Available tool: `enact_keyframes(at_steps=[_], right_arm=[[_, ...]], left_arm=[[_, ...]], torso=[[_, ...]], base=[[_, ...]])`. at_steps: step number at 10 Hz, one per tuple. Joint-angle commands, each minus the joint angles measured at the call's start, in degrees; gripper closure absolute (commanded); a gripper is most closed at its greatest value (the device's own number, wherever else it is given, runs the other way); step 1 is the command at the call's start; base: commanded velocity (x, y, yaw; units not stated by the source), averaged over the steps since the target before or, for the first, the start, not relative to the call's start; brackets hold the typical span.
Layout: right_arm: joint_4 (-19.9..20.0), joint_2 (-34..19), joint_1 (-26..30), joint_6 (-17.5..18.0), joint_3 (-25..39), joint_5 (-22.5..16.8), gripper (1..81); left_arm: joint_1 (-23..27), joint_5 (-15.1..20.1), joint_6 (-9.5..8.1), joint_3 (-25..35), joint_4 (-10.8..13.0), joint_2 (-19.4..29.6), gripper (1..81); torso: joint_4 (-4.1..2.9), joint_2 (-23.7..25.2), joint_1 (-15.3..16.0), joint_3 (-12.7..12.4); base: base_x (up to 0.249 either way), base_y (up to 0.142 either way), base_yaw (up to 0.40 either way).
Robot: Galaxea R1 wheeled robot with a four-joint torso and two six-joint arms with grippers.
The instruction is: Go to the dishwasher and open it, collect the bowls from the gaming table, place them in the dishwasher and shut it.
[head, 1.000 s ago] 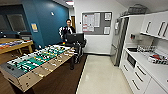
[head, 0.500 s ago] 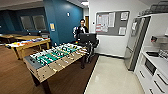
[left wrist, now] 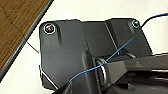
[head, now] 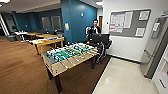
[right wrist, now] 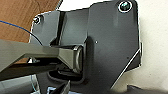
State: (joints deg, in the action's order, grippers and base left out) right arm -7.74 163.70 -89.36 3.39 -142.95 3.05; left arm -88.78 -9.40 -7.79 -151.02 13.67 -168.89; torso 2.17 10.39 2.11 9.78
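Ahead of us a table-football table [head: 68, 56] stands on the wood floor [head: 20, 67] beside the pale tiled floor [head: 122, 80], and a person [head: 94, 28] stands behind it near a dark office chair [head: 101, 41]. Farther back to the left, a long white-topped gaming table [head: 46, 41] with a yellow edge carries colourful items too blurred for us to name. A steel refrigerator [head: 155, 50] stands at the right, and we cannot tell how far either end effector is open.
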Motion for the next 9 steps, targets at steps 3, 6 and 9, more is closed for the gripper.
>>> enact_keyframes(at_steps=[3, 6, 9], right_arm=[[-0.7, -0.19, 2.2, -0.4, -0.22, -2.78, 1.0], [-0.7, 0.43, 2.12, -0.4, -1.27, -2.7, 1.0], [-1.05, 0.52, 2.2, -0.4, -1.36, -2.7, 1.0]], left_arm=[[2.34, 2.37, -0.3, 0.02, -0.31, 0.21, 1.0], [2.34, 2.46, -0.3, 0.02, -0.57, 0.21, 1.0], [2.34, 2.55, -0.3, 0.02, -0.57, 0.04, 1.0]], torso=[[0.0, 0.0, 0.0, 0.0], [0.0, 0.0, 0.0, 0.0], [0.0, 0.0, -0.02, 0.0]], base=[[0.0, 0.0, 0.38], [0.0, 0.0, 0.357], [0.0, 0.0, 0.347]])
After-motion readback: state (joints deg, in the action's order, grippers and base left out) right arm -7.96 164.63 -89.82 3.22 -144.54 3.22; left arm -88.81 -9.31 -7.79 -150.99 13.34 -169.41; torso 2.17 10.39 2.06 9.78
